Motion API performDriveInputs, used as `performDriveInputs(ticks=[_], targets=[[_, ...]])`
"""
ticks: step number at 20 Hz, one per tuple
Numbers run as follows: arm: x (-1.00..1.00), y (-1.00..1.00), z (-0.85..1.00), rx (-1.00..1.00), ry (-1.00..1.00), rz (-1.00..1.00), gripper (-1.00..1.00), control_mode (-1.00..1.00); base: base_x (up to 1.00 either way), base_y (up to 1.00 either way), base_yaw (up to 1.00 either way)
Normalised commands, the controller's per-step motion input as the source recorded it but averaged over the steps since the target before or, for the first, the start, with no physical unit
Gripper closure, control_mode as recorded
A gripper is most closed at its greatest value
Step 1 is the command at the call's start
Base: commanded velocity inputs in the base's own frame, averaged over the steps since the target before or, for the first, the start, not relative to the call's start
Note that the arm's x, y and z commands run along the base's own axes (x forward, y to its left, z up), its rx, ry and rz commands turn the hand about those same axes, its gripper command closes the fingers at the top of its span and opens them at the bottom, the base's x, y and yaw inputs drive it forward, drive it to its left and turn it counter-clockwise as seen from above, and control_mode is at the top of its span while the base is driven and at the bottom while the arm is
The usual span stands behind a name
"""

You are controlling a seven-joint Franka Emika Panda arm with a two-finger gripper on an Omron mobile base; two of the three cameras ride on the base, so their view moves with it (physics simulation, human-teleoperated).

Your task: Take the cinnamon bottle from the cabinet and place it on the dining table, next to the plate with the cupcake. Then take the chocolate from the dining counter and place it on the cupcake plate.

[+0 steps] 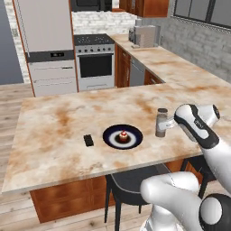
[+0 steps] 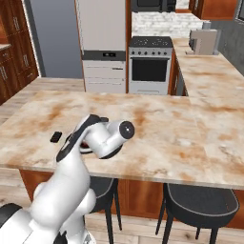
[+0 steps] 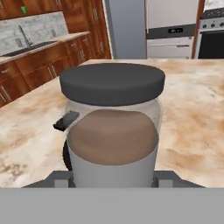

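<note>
My gripper [image 1: 163,125] is shut on the cinnamon bottle [image 1: 161,121], holding it upright at the dining table [image 1: 54,126], a little right of the dark plate [image 1: 110,137]. Whether the bottle rests on the stone top I cannot tell. The cupcake [image 1: 122,136] sits in the middle of the plate. The chocolate [image 1: 88,140] lies flat to the plate's left. In the hand view the cinnamon bottle [image 3: 113,131] is close up between the fingers [image 3: 61,179], with the chocolate [image 3: 65,121] behind it. In the right base view my arm covers the bottle, and the chocolate [image 2: 56,137] shows. Wooden cabinets are in view.
Dark stools [image 1: 131,185] [image 2: 200,202] stand under the table's near edge. Beyond the table are an oven [image 1: 94,61] and a tall fridge [image 1: 45,27]. A side counter [image 1: 176,67] runs along the right with an appliance [image 1: 144,36] on it.
</note>
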Motion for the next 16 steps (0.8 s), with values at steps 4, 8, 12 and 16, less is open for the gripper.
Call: performDriveInputs(ticks=[4,8,12,16], targets=[[0.59,-0.05,-0.55,-0.01,-0.02,0.00,1.00,-1.00,0.00,0.00,0.00],[0.49,-0.11,-0.37,-0.01,0.00,0.00,1.00,-1.00,0.00,0.00,0.00],[0.24,-0.21,-0.32,0.00,0.00,0.00,1.00,-1.00,0.00,0.00,0.00],[0.32,-0.02,-0.31,0.00,-0.01,0.00,1.00,-1.00,0.00,0.00,0.00]])
